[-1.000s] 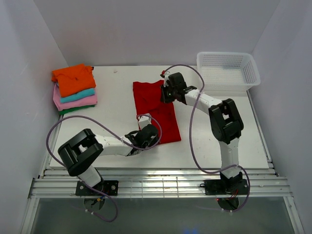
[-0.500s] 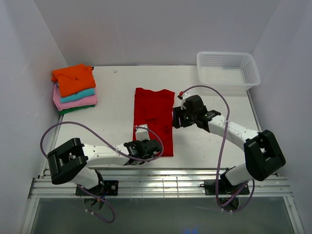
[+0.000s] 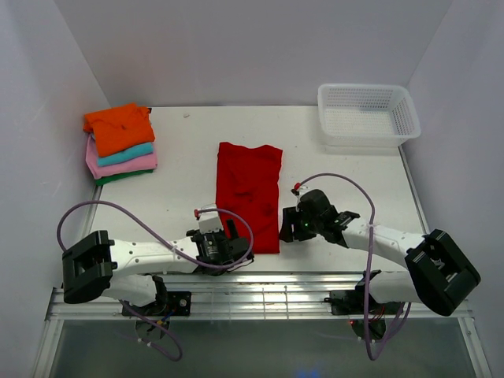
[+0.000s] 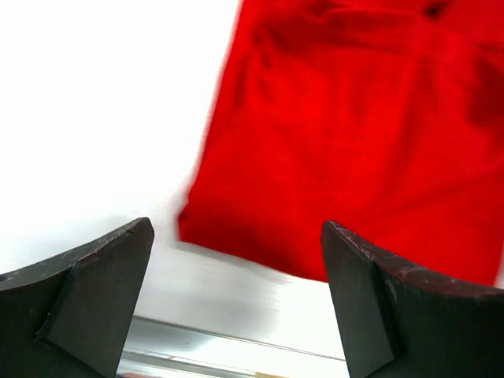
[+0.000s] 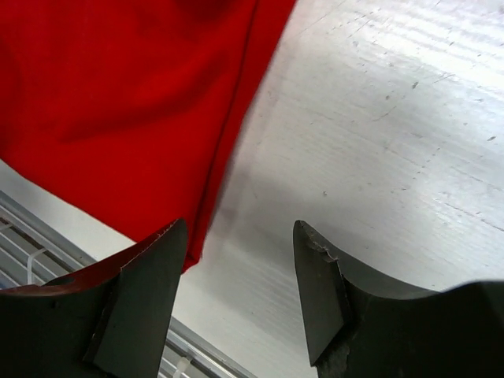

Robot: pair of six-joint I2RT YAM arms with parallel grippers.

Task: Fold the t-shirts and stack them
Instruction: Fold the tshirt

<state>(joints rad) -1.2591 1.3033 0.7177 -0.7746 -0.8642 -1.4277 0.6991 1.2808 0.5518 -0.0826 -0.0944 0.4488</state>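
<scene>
Both arms reach low over the table [image 3: 181,181] at the near hem of the red t-shirt [image 3: 248,189], which lies flat as a long narrow strip running away from you in the middle of the work surface. The left gripper [image 3: 228,236] sits at the near left corner and the right gripper [image 3: 290,228] just beside the near right corner, each with its fingers spread wide and holding nothing. The step in hand appears to be pinching those two corners and carrying the hem toward the collar to halve the length. From the left wrist, the corner lies between the dark fingers [image 4: 94,291], a little ahead of them, so you likely need only ease forward and down before closing. That view is blurred, so the exact edge is hard to read. From the right wrist, the cloth's corner sits in front of one finger only, while most of the gap faces bare table, so slide that gripper toward the cloth first. Take all the layers at the hem, lift both corners together and level, and lay them square on the far edge. The stack of folded t-shirts [image 3: 120,146], orange on top, waits at the far left, and the white mesh basket [image 3: 368,114] stands well apart at the far right.
</scene>
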